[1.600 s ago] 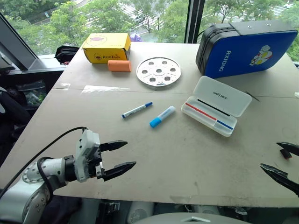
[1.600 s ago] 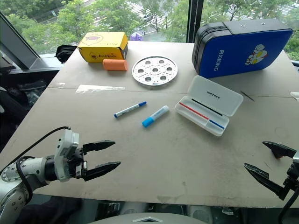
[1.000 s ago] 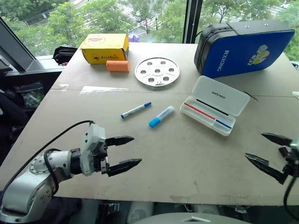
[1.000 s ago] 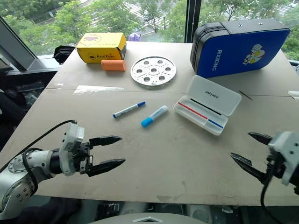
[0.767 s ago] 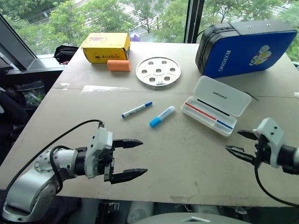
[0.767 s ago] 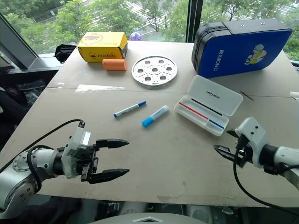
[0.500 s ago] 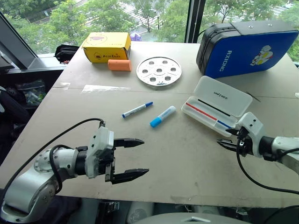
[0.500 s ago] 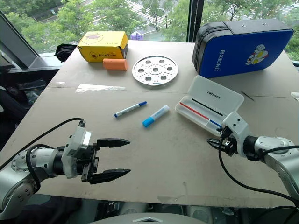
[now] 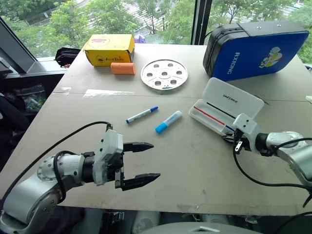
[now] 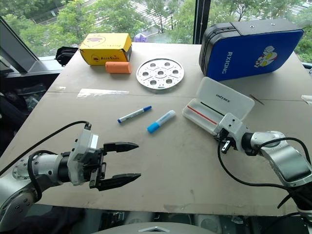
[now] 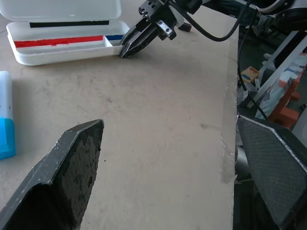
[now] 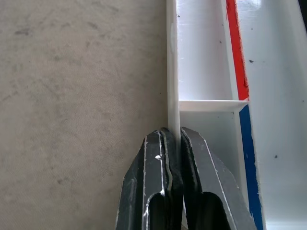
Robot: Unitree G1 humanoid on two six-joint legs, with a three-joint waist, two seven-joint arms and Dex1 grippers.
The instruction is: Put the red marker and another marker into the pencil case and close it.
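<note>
1. Pencil case (image 9: 225, 105) lies open on the table (image 9: 195, 161), right of centre, its white lid tipped back toward the far side and the big blue zip case (image 9: 256, 46) standing behind it.
2. Inside the tray lie a red strip (image 12: 235, 48) and a blue strip (image 12: 249, 158), parted by a small divider; whether these are markers or printed lines I cannot tell.
3. Right gripper (image 12: 173, 139) is at the near right corner of the tray, its two black fingers pressed together on the tray's thin front wall, one finger outside and one inside.
4. Left gripper (image 9: 144, 163) hangs over the near left part of the table, fingers spread wide with nothing between them, well apart from the case.
5. Two markers lie loose on the table left of the case: a thin one with a blue cap (image 9: 142, 115) and, just to its right, a thicker one with a light blue end (image 9: 168, 122).
6. Neither loose marker touches the case or the other marker.
7. At the far side, a round metal disc with holes (image 9: 165, 74) lies near the middle.
8. Farther left sits a yellow box (image 9: 110, 48) with an orange block (image 9: 123, 68) just in front of it.
</note>
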